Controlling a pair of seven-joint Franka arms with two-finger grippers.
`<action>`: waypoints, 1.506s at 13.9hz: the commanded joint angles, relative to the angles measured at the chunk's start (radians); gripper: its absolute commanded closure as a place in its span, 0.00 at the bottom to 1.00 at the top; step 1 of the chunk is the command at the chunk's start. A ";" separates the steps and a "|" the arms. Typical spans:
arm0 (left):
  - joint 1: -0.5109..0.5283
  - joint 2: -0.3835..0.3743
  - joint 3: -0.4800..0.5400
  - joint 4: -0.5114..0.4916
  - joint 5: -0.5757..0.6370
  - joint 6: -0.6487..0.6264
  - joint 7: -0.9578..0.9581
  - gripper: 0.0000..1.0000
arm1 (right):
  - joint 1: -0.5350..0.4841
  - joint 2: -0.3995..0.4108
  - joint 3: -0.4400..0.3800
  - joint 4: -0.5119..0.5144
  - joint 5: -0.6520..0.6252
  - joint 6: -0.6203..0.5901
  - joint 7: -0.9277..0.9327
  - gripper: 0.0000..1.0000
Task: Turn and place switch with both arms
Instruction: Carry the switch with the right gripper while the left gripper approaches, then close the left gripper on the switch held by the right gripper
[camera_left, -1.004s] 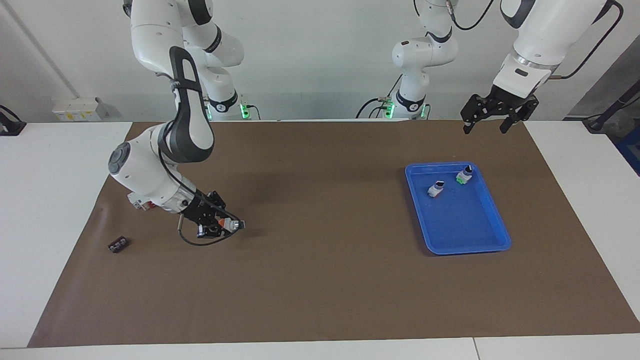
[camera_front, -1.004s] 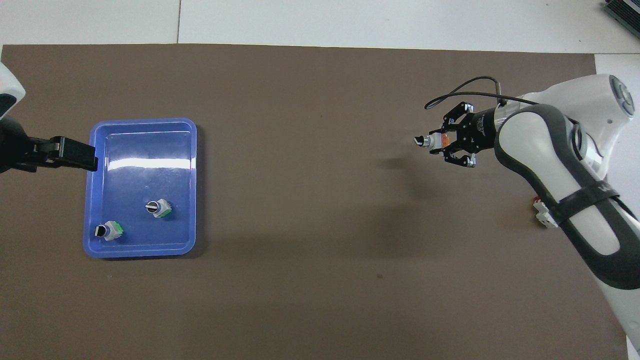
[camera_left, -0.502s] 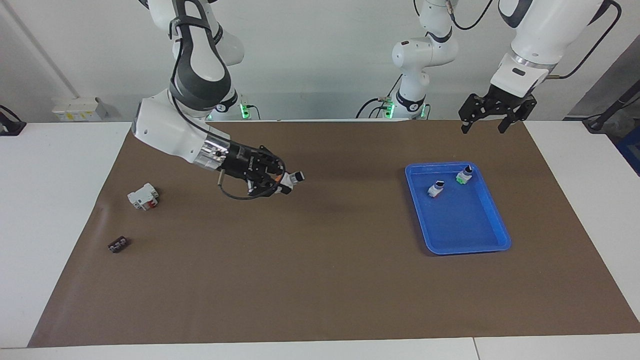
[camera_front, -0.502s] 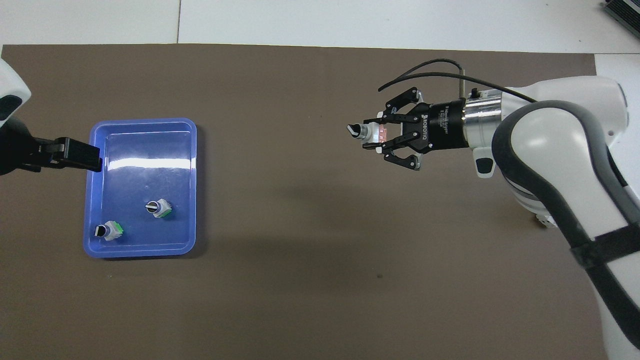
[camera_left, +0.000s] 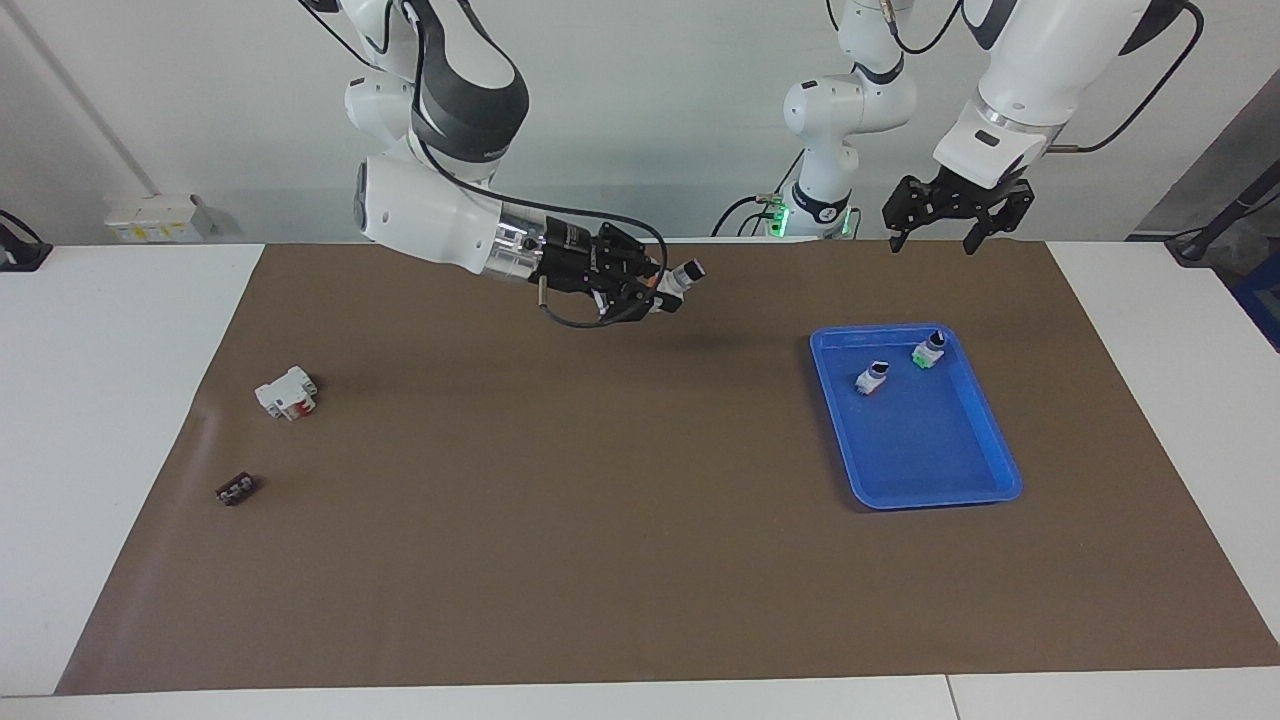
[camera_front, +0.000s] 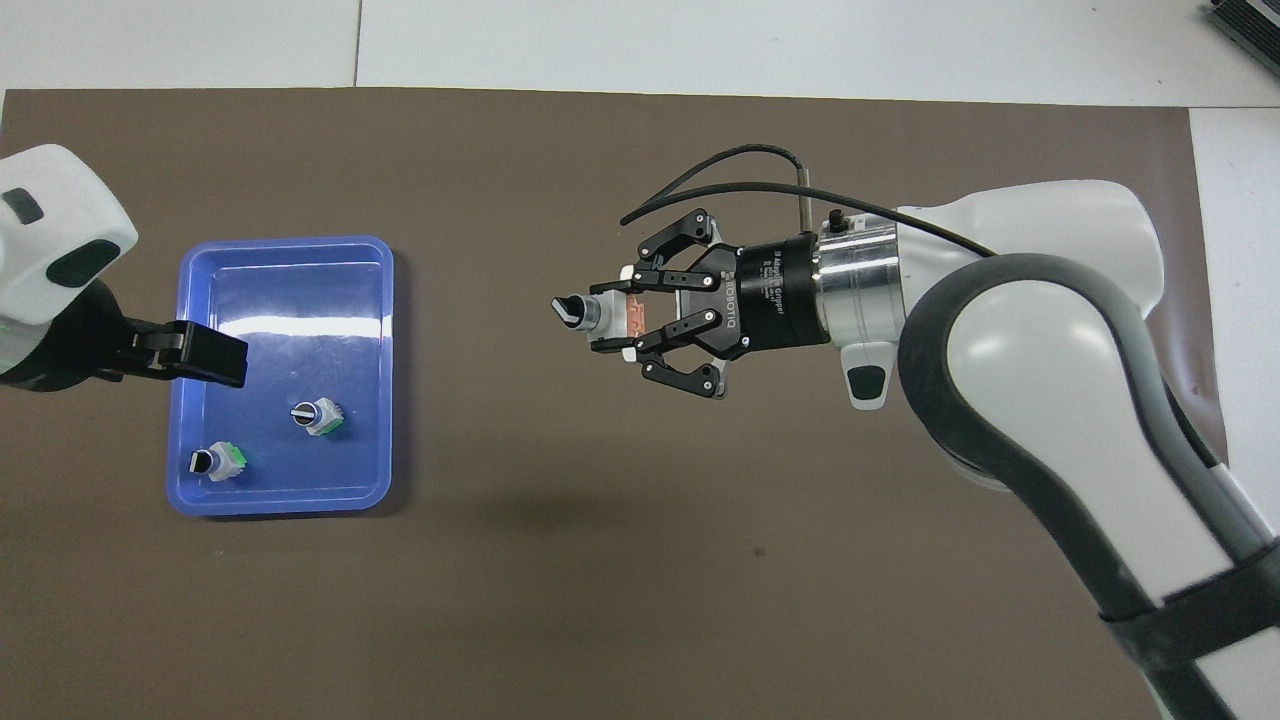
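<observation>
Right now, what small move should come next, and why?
Probably the left gripper should come toward the switch to take its knob. The right gripper holds the switch in the air over the mat's middle, knob pointing toward the tray, while the left gripper hangs open and apart from it.
</observation>
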 joint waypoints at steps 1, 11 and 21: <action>0.004 -0.040 0.014 -0.046 -0.143 -0.010 -0.030 0.00 | 0.026 -0.025 0.003 -0.019 0.028 0.002 0.052 1.00; 0.050 -0.045 0.014 -0.056 -0.656 0.016 -0.640 0.18 | 0.141 -0.021 0.004 -0.020 0.063 0.181 0.087 1.00; -0.025 -0.045 -0.008 -0.084 -0.757 0.263 -0.863 0.53 | 0.141 -0.018 0.003 -0.020 0.063 0.192 0.095 1.00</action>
